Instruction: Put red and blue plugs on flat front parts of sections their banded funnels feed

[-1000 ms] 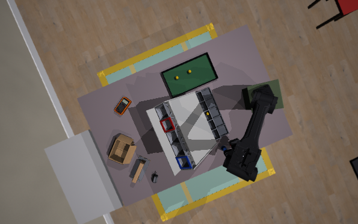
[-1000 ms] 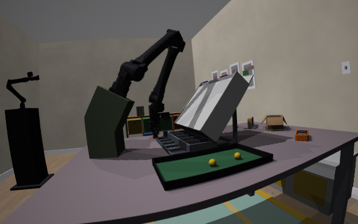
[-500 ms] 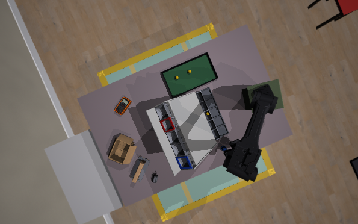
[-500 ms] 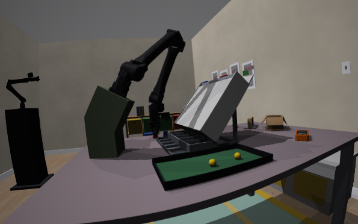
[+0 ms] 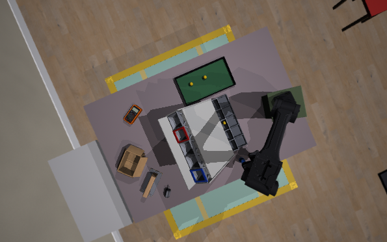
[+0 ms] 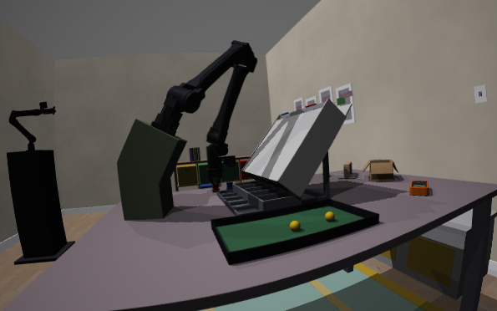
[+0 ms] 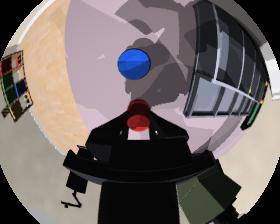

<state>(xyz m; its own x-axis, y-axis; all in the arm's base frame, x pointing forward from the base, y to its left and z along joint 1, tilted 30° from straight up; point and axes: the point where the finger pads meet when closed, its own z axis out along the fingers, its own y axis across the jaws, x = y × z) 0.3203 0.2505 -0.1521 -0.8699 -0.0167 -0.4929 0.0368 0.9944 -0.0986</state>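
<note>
My gripper (image 7: 138, 113) (image 6: 215, 183) points down at the table beside the sectioned bin. Its fingers are shut on the red plug (image 7: 138, 123) (image 6: 215, 190); the top view hides both under the arm. The blue plug (image 7: 134, 64) (image 5: 242, 160) (image 6: 229, 186) stands upright on the table close by. The red-banded funnel (image 5: 175, 136) is near the upper end of the funnel row; the blue-banded funnel (image 5: 193, 177) is at its lower end. The white cover (image 5: 218, 131) (image 6: 281, 144) hides the pipes. A yellow marble (image 5: 224, 123) lies in a section around the middle.
A black-rimmed green tray (image 5: 205, 66) (image 6: 261, 247) beside the cover holds two marbles (image 5: 190, 84) (image 5: 205, 77). An orange multimeter (image 5: 133, 114) (image 6: 418, 188), a cardboard box (image 5: 131, 162) (image 6: 381, 170) and small items lie behind the funnels. The sloping cover rises beside the arm.
</note>
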